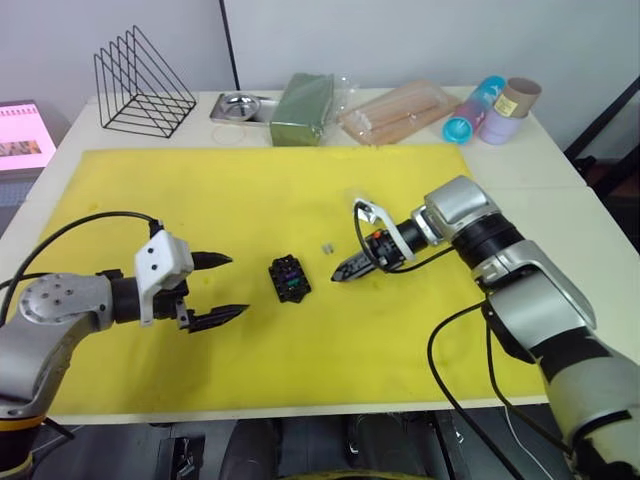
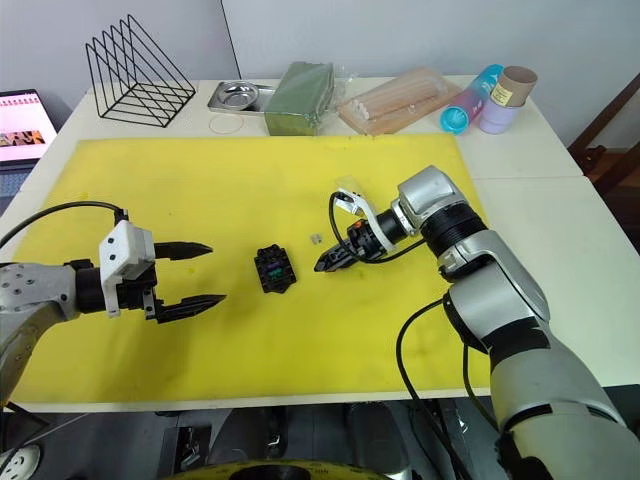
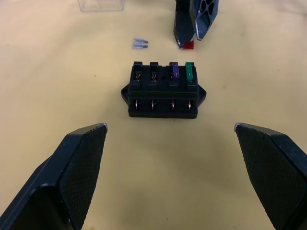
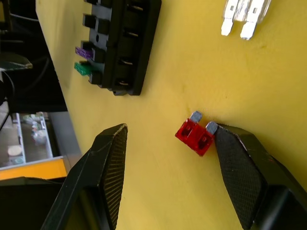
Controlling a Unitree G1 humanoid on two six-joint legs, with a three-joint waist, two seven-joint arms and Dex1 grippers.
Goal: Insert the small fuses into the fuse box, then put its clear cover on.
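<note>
The right tool (image 4: pixel 165 143) stands open around the red fuse (image 4: pixel 194 136), one finger touching it, at centre frame beside the fuse box (image 1: pixel 289 278). The left tool (image 1: pixel 225 290) is wide open and empty. Closing off-centre could flick the fuse away.

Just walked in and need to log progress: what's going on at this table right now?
A robot is loading a fuse box on a yellow mat. The purple fuse and green fuse are already seated. The right end effector, open, is at the red fuse lying on the mat. The greyish fuse and clear cover wait nearby. The left end effector hovers open beside the box.
</note>
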